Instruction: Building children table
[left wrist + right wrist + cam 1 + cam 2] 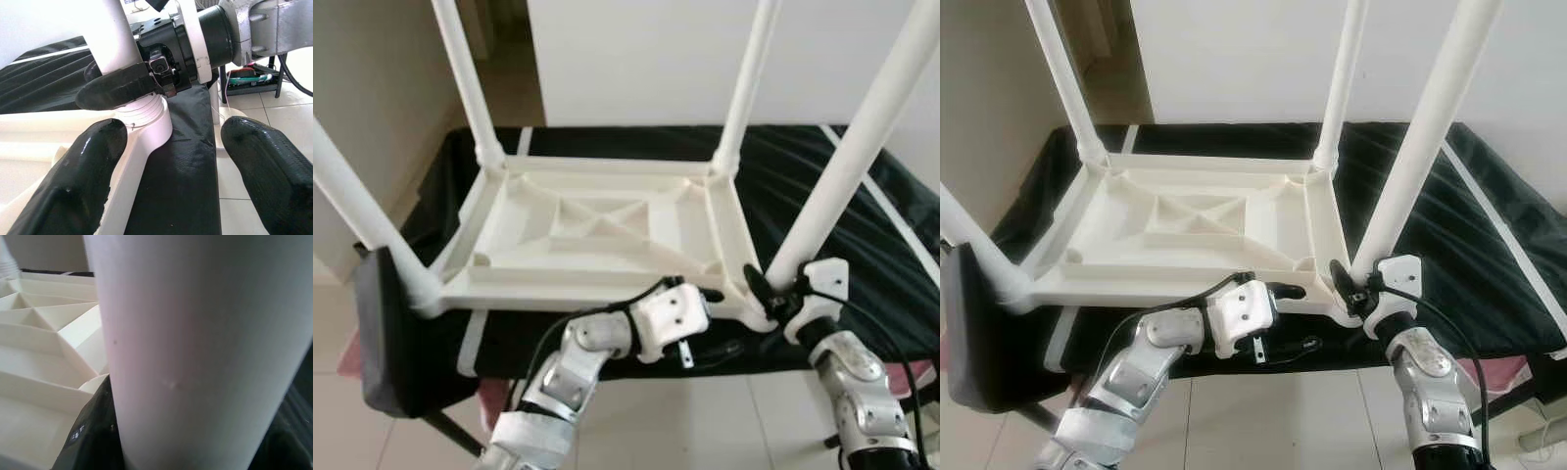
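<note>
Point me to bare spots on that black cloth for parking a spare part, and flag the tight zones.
Free: the black cloth to the robot's right of the upturned tabletop, out to the white stripe; a narrower strip behind it, along the wall. Crowded: the near right corner, where the right gripper clamps the leg and the left gripper reaches in at the rim.

Both silver arms reach forward and up from below, bent at the elbow. The left pincer [705, 294], with its white wrist block and two long black fingers [78, 186], points to the right, and its fingers are spread apart. The right pincer [766, 292] is on the right side, close to the left one. Its black fingers press against a round white leg [195, 357] from both sides.
</note>
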{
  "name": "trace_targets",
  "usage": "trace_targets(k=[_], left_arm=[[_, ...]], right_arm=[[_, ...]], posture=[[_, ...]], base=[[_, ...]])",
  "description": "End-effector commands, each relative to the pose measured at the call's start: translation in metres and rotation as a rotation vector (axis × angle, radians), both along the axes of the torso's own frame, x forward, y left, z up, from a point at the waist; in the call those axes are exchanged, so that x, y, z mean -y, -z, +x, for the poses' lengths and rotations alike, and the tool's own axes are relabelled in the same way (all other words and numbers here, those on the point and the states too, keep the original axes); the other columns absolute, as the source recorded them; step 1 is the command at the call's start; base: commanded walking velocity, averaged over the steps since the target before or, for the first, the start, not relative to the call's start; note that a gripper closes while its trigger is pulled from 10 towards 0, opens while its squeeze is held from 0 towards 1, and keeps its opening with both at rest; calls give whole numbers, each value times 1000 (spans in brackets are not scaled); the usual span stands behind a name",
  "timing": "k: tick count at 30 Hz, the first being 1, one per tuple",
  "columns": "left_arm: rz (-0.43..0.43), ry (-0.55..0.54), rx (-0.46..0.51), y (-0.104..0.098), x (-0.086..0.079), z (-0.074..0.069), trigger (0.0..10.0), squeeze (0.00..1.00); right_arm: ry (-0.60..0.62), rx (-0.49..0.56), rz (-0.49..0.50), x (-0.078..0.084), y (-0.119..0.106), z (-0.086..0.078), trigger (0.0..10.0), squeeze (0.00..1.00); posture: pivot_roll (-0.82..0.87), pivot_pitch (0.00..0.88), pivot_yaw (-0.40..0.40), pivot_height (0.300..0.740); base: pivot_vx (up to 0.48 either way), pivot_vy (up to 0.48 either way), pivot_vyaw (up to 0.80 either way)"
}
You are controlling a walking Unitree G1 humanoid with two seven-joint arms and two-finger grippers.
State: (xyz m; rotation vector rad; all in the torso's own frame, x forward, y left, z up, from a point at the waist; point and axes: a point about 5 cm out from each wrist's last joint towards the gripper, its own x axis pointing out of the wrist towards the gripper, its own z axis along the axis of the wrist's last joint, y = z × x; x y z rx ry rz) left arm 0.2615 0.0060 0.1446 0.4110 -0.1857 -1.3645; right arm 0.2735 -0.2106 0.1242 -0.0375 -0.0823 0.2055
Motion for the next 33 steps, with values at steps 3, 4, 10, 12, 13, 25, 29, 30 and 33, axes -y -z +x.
trace_targets(k=[3,4,10,12,13,25,29,30,33], left_arm=[[-63,-197,34,-1,-2,11,10000,0],[-62,-196,35,-1,-2,11,10000,0],[-62,-189,39,0,-2,11,10000,0],[-62,-188,39,-1,-2,11,10000,0],[-61,-187,40,0,-1,11,10000,0],[-69,-182,41,-1,1,11,10000,0],[-72,-182,40,-1,2,11,10000,0],[-72,-182,40,-1,2,11,10000,0],[-74,-179,39,-1,3,10,10000,0]], right_arm=[[64,-18,13,0,4,-2,10000,0],[99,-14,26,0,4,-2,10000,0],[228,-7,65,1,3,-4,10000,0],[243,-7,69,2,3,-5,10000,0],[266,-14,77,1,4,-5,10000,0],[635,-52,175,-17,15,-14,10000,0],[647,-60,206,-25,15,-13,10000,0],[647,-60,206,-25,15,-13,10000,0],[623,-60,214,-32,14,-12,10000,0]], posture=[[-79,0,2,740],[-80,0,3,740],[-85,0,3,740],[-85,0,3,740],[-85,0,3,740],[-79,0,-11,740],[-77,0,-11,740],[-77,0,-11,740],[-78,0,-10,740]], base=[[0,0,0],[0,0,0],[0,0,0],[0,0,0],[0,0,0],[0,0,0],[0,0,0],[0,0,0],[0,0,0]])
